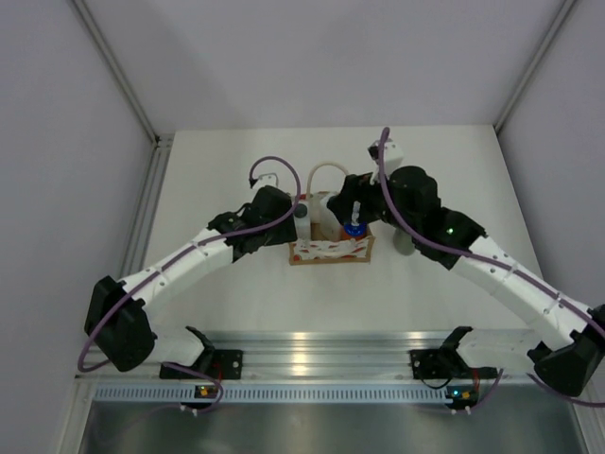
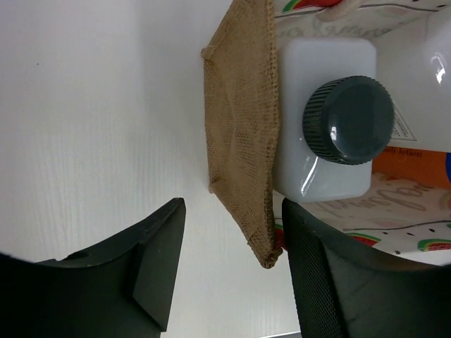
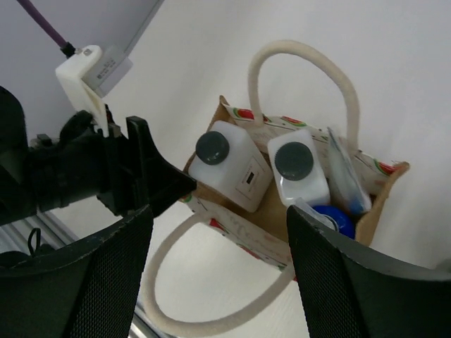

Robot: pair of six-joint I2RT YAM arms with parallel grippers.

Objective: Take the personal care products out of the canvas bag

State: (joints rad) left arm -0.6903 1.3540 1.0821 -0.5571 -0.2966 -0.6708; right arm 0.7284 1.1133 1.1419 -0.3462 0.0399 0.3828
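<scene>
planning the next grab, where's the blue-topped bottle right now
In the top view, the blue-topped bottle sits inside the canvas bag at its right end; the right wrist view shows it beside a white bottle with a dark grey cap.

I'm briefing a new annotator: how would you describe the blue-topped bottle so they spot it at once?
Find the canvas bag on the table. Inside, at the end nearer the right arm, stands the blue-topped bottle; the white bottles beside it have dark grey caps.
</scene>
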